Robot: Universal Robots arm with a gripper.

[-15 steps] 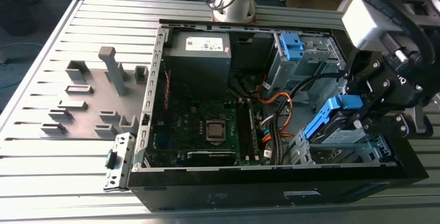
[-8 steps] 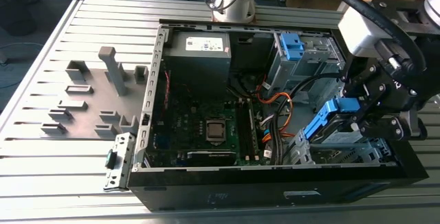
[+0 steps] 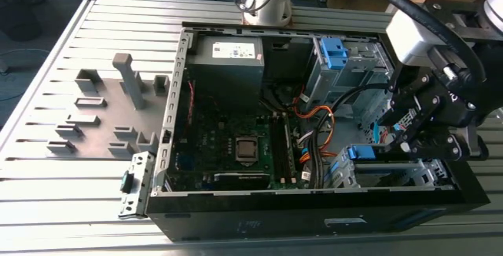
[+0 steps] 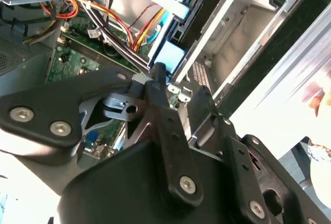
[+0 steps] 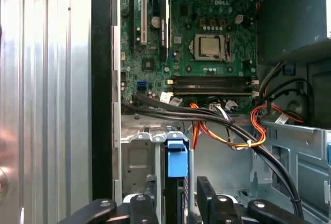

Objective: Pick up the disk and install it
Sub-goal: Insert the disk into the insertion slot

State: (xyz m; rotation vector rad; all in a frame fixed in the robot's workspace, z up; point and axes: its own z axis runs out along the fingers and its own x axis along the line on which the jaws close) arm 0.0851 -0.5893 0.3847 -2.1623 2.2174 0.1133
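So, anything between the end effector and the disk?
Nothing visible. The end effector sits right at the disk's blue end in the drive cage; the cable bundle runs beyond it, beside the motherboard.

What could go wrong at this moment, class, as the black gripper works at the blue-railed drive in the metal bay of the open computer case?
1. The orange, red and black cable bundle runs close beside the metal drive bay; it could snag on the black gripper.
2. The blue-railed disk stands between the bay's walls; if tilted, it might jam.
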